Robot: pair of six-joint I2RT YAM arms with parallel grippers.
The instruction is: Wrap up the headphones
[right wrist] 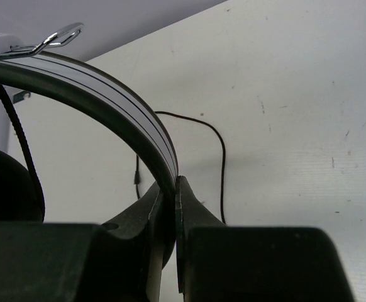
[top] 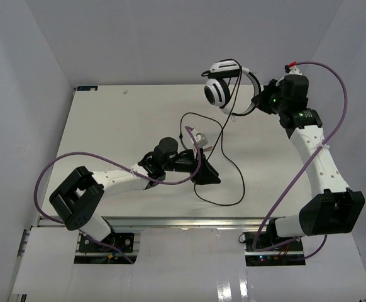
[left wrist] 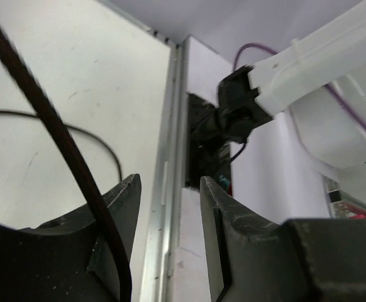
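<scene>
We are looking at the far right of the table (top: 107, 126), where the right gripper (top: 263, 100) is clamping the headphones (top: 224, 88) by the headband (right wrist: 107, 85). In the right wrist view its jaws are pressing together on that striped band with no gap showing. The headphones are hanging up off the surface at the table's back edge, and the round striped earcup (top: 216, 93) is facing the left side.

From the headphones the thin black cable (left wrist: 68, 151) is trailing down and looping loosely across the middle of the table. Its pale connector end (top: 197, 134) is lying near the centre.

The left gripper (top: 207, 175) is held well up over mid-table, just beside those loops. Through the left wrist camera we are seeing its jaws standing apart with clear daylight between them. The cable is running diagonally across one of its fingers (left wrist: 123, 201) and lying against the inner edge. Nothing is being pinched there, so this hand is open and holding nothing.
</scene>
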